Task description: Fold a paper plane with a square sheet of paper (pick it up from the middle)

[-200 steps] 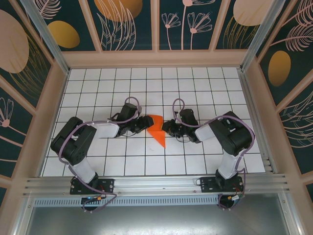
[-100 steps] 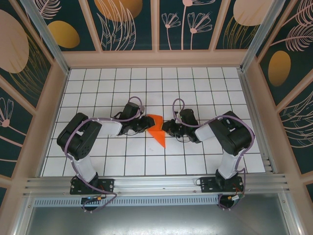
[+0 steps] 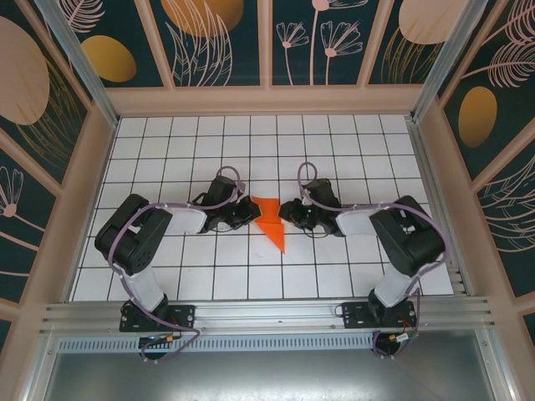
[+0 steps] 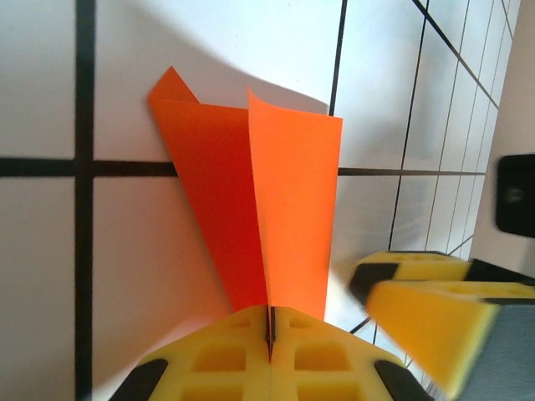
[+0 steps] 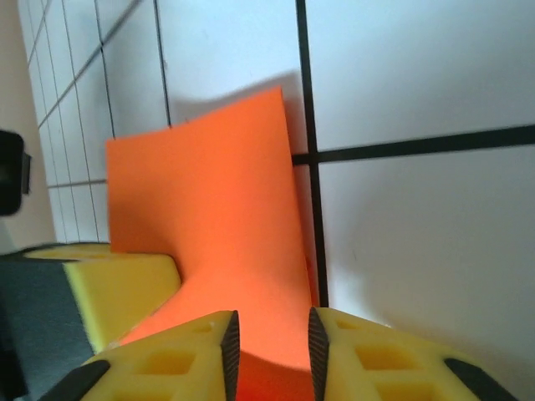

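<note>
The table point(image 3: 167, 150) is white, ruled by thin dark lines into a grid of square tiles. A pale wooden ledge point(image 3: 267, 100) frames it at the back and along both sides. Above it rise wall panels point(image 3: 217, 38) in dark teal, painted with pale leaves, flower stems and orange-gold ovals, split by wooden battens. Slanted metal posts point(image 3: 77, 58) stand at the far corners. Along the near edge runs a ribbed aluminium rail point(image 3: 267, 315), with a grey metal sheet point(image 3: 267, 372) below it.
</note>
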Robot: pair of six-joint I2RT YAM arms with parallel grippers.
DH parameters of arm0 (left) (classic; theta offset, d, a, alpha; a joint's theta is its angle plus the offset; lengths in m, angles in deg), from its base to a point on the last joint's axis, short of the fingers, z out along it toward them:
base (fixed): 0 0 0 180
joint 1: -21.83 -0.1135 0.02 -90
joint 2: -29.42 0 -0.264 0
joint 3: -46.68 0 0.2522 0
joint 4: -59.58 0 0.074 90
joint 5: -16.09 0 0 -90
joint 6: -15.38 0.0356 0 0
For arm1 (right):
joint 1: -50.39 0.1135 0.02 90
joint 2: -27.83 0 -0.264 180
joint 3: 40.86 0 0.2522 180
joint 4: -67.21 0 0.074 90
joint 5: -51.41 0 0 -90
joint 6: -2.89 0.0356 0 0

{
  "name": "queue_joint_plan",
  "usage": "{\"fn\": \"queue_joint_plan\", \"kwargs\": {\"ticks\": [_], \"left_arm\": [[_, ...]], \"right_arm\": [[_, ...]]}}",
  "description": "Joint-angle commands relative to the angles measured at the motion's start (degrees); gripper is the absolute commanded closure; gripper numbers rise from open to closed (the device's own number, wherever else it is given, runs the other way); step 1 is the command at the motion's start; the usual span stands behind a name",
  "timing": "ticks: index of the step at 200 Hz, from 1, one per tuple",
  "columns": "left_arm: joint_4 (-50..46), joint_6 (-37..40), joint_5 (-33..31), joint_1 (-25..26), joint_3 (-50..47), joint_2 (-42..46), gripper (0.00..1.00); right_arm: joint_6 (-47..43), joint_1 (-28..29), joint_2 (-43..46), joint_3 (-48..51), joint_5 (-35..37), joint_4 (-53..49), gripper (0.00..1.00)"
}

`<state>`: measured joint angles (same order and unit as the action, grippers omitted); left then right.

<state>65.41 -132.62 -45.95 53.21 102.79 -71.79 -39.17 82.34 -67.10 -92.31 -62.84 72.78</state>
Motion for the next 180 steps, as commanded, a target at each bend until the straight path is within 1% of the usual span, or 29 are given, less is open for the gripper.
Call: {"fn": "queue_joint_plan", "kwargs": {"ticks": [1, 12, 23, 33, 54, 69, 89, 105, 129, 150, 180], "left_arm": [[2.73, -2.54, -0.8, -0.44, -1.8, 2.67, 0.96], [2.68, -2.72, -1.1, -0.44, -2.33, 2.67, 0.96], [2.73, -2.97, -1.2, -0.45, -2.68, 4.49, 0.96], [2.73, -3.07, -1.09, -0.44, -2.88, 4.87, 0.96], [2.14, -2.78, -1.38, -0.48, -2.75, 5.23, 0.95], [1.97, -2.65, -1.37, -0.44, -2.53, 5.1, 0.95], [1.85, -2.66, -1.34, -0.45, -2.44, 4.95, 0.95], [1.49, -2.34, -1.52, -0.45, -2.36, 4.66, 0.95], [0.84, -2.18, -1.64, -0.44, -2.27, 4.15, 0.94], [0.72, -2.12, -1.55, -0.44, -2.18, 3.94, 0.94], [0.12, -1.69, -1.39, -0.44, -1.75, 3.89, 0.94]], "right_arm": [[-2.27, -0.16, 8.16, 1.34, 8.03, -6.02, 0.61], [-2.32, 0.83, 11.65, 3.26, 9.6, -5.36, 0.57], [-3.4, 2.69, 14.47, 4.64, 11.4, -4.95, 0.57], [-5.01, 5.08, 16.41, 5.37, 14.54, -5.01, 0.57], [-8.79, 12.52, 18.37, 5.52, 23.98, -6.65, 0.57], [-10.54, 17.01, 17.95, 5.46, 28.65, -6.76, 0.57], [-14.1, 24.0, 15.83, 4.73, 35.13, -5.73, 0.56], [-15.74, 30.04, 12.74, 1.81, 44.6, -9.16, 0.57], [-16.13, 34.04, 7.69, -2.62, 50.16, -15.08, 0.57], [-17.07, 36.66, 3.36, -5.97, 53.2, -19.29, 0.57], [-16.62, 39.89, -2.09, -11.06, 60.59, -25.67, 0.57]]}}
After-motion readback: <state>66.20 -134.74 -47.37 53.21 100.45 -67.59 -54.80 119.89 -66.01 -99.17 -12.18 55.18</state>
